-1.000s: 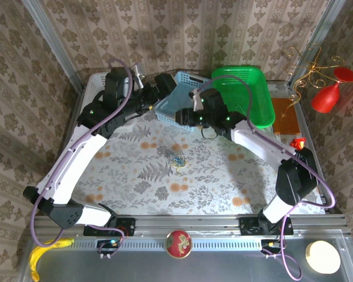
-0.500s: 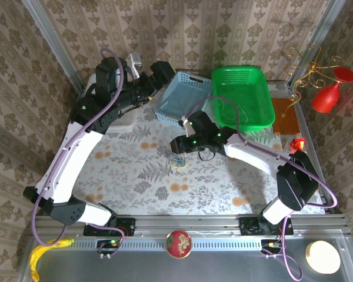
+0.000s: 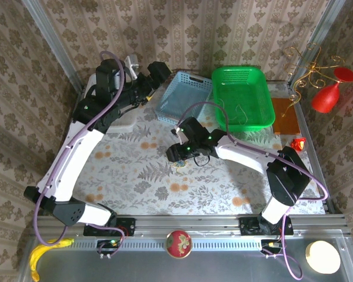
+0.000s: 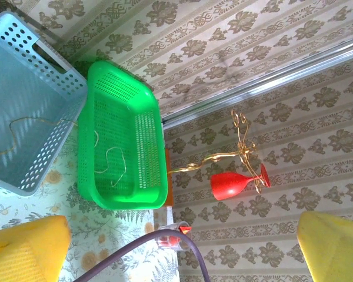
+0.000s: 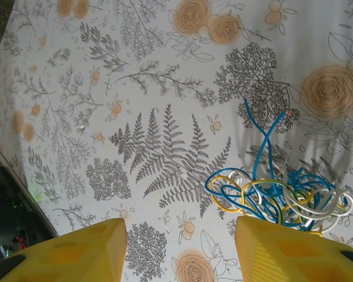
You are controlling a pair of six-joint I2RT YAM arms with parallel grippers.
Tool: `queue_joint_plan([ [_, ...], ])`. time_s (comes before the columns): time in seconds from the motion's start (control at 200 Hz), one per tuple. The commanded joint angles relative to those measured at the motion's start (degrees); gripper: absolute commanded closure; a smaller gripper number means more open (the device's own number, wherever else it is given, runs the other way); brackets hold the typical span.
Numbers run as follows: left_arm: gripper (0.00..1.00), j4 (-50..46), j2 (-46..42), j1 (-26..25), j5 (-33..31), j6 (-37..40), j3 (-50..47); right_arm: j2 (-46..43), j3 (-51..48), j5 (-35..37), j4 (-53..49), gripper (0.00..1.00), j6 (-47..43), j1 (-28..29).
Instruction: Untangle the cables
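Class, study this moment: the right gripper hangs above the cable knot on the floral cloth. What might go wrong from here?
1. The cable knot lies off-centre, by one finger of the open right gripper, not between the two. Closing may miss it or catch only one loop.
2. The open left gripper is far off by the blue basket, so nothing pins the knot. A pull may lift it whole and tighten it.
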Motion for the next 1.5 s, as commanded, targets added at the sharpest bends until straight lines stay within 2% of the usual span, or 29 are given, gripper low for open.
queue_joint_plan([
  [0.0,0.00,1.2,-1.6,0.6,1.2,-0.6,-1.2,1.2,1.5,1.3,-1.9,0.46,-1.7,0.4],
  [0.15,0.00,2.1,-3.6,1.4,1.1,-0.5,-4.1,1.7,1.0,1.2,-1.5,0.46,-1.8,0.5],
  [0.365,0.00,9.3,-8.9,4.9,1.6,-2.4,-17.4,1.3,0.3,1.6,-2.1,0.47,-3.3,1.5],
  [0.8,0.00,15.8,-16.0,10.8,1.2,1.1,-35.2,5.3,1.5,8.1,0.6,0.47,-6.1,1.1],
  [1.165,0.00,14.6,-19.8,13.9,-0.3,4.7,-44.6,11.5,6.9,7.9,0.9,0.50,-7.3,-1.1],
  [1.495,0.00,14.7,-21.7,14.9,0.8,7.9,-48.5,14.5,9.2,6.9,0.1,0.51,-7.9,-2.5],
])
